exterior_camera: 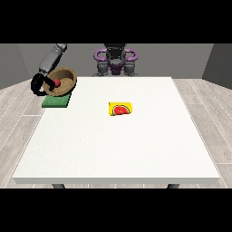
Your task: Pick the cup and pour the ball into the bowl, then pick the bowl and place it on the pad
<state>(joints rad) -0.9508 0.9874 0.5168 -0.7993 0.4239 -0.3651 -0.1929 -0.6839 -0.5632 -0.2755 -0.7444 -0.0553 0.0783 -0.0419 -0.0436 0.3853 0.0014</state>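
Bowl held tilted over the pad at the table's far left corner.

The hand at the view's left has its fingers curled round the rim of the wooden bowl, which tips toward the camera with the red ball inside, just above the green pad. Near the table's middle the yellow cup lies on its side.

Brown bowl — red ball inside; green pad; yellow cup — watermelon print.
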